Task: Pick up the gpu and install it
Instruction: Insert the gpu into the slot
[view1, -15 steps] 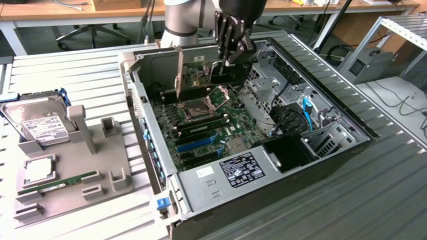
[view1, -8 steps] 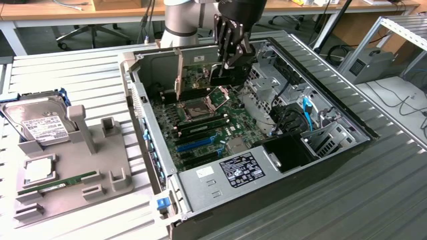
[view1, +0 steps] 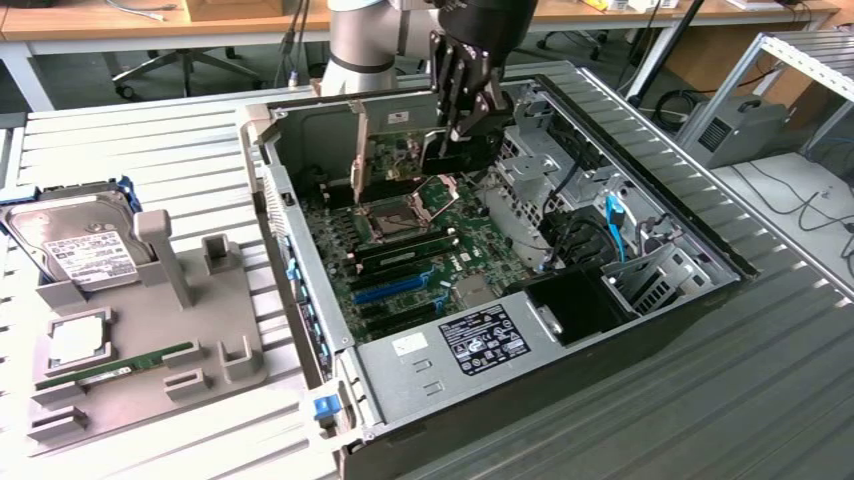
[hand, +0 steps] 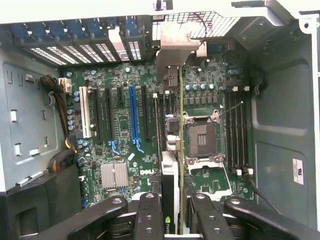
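Note:
The gpu (view1: 400, 155) hangs upright inside the open computer case (view1: 287, 250), its pale metal bracket (view1: 358, 145) pointing toward the case's rear wall. My gripper (view1: 461, 125) reaches down from above and is shut on the card's upper edge. The wrist view looks down along the gpu (hand: 170, 175), which is edge-on between the black fingers (hand: 149, 215), bracket (hand: 175, 52) at the far end. The card sits above the motherboard (hand: 120, 145), between the black expansion slots and the CPU socket (hand: 201, 140). Whether its lower edge touches a slot is hidden.
A grey parts tray (view1: 234, 320) at the exterior view's left holds a hard drive (view1: 80, 250), a CPU (view1: 78, 340) and a green RAM stick (view1: 114, 368). Inside the case are a blue slot (hand: 133, 117), drive cages (view1: 641, 270) and cables (view1: 614, 225).

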